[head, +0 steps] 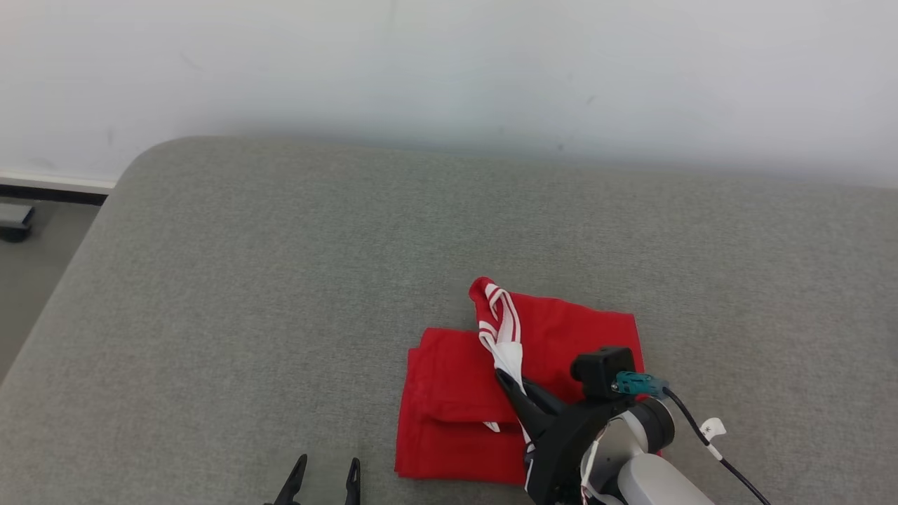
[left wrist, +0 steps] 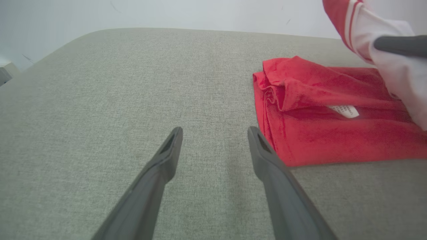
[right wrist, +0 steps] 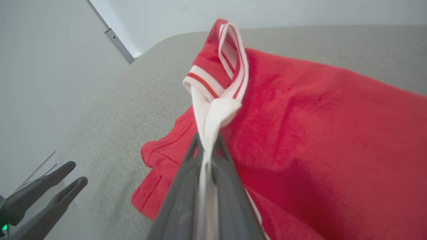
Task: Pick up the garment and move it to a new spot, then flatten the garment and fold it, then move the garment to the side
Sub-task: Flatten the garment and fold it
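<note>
The garment (head: 456,410) is a red shirt lying folded on the grey cushioned surface (head: 280,280), right of centre near the front. My right gripper (head: 502,376) is shut on its white sleeve (right wrist: 213,110), lifting the sleeve and its red-and-white striped trim (right wrist: 230,56) above the folded body (right wrist: 317,133). A small white label (left wrist: 345,110) peeks from a fold. My left gripper (left wrist: 216,133) stands open and empty just left of the garment's (left wrist: 317,133) near corner, low over the surface. It also appears in the head view as the left gripper (head: 324,480) at the bottom edge.
The grey surface stretches wide to the left and back of the garment. A white wall (head: 449,70) runs behind it. The surface's rounded left edge (head: 105,210) drops to the floor, where a dark object (head: 14,221) sits.
</note>
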### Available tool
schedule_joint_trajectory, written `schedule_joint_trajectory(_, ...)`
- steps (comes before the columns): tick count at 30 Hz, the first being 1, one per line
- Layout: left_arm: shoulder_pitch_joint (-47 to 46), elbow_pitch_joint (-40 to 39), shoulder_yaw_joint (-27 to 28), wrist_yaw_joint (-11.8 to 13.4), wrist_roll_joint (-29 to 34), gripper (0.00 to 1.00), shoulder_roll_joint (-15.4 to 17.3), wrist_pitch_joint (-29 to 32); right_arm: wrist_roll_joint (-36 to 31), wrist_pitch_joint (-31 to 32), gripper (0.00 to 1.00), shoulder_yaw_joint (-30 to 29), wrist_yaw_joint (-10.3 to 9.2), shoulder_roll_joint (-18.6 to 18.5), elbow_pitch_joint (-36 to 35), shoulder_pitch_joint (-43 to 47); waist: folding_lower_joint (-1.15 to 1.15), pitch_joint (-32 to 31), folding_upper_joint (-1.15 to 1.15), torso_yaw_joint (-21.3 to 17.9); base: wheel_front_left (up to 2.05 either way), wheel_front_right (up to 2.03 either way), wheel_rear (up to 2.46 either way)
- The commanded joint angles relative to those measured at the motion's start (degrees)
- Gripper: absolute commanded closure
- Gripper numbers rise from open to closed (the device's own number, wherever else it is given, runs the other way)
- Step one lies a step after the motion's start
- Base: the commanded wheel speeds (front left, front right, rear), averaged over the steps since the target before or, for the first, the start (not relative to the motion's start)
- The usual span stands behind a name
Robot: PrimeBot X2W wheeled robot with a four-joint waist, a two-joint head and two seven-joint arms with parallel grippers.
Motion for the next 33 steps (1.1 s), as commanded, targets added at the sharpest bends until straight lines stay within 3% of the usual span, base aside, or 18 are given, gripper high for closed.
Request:
schedule_joint_trajectory(1,-0.12,0.13,-0.33,0.26,-0.03,0.00,-0.02,-0.16,-0.15,-0.51,1.00,0.62,-0.17,0.66,0.68,-1.19,0.00,0.52,-0.01,3.57,0.00,0.00,0.00)
schedule_joint_trajectory(7,-0.79,0.05,-1.55,0.78,-0.48,0.00,-0.02,-0.16,-0.15,-2.04,1.00,2.23,-0.17,2.15,5.04,-3.70,0.00,1.14,-0.01,6.57,0.00,0.00,0.00)
schedule_joint_trajectory(13,-1.03,-0.38,-2.20,1.36,-1.00,0.00,-0.02,-0.16,0.35,-3.98,1.00,2.85,-0.17,3.07,9.51,-5.73,0.00,1.50,-0.01,7.16,0.00,0.00,0.00)
schedule_joint_trajectory(15,-0.93,-0.06,-1.95,1.79,-1.23,0.00,-0.02,-0.16,0.36,-4.70,0.38,3.27,-0.17,3.32,10.59,-6.26,0.00,1.59,-0.01,6.77,0.00,0.00,0.00)
schedule_joint_trajectory(16,-1.05,0.05,-1.86,1.86,-1.30,0.00,-0.02,-0.16,0.55,-5.35,0.00,3.07,-0.17,3.39,11.03,-6.64,0.00,1.65,-0.01,6.43,0.00,0.00,0.00)
schedule_joint_trajectory(26,-1.70,-0.38,-0.67,2.58,-1.07,0.00,-0.01,-0.15,-2.34,-13.86,0.00,-2.07,-0.17,2.09,15.69,-6.99,0.00,1.04,-0.01,1.48,0.00,0.00,0.00)
schedule_joint_trajectory(33,-0.93,-1.91,2.36,2.69,0.55,0.00,-0.02,-0.15,-9.54,-19.99,0.00,-9.22,-0.17,-0.38,18.91,-4.85,0.00,0.04,-0.01,-3.09,0.00,0.00,0.00)
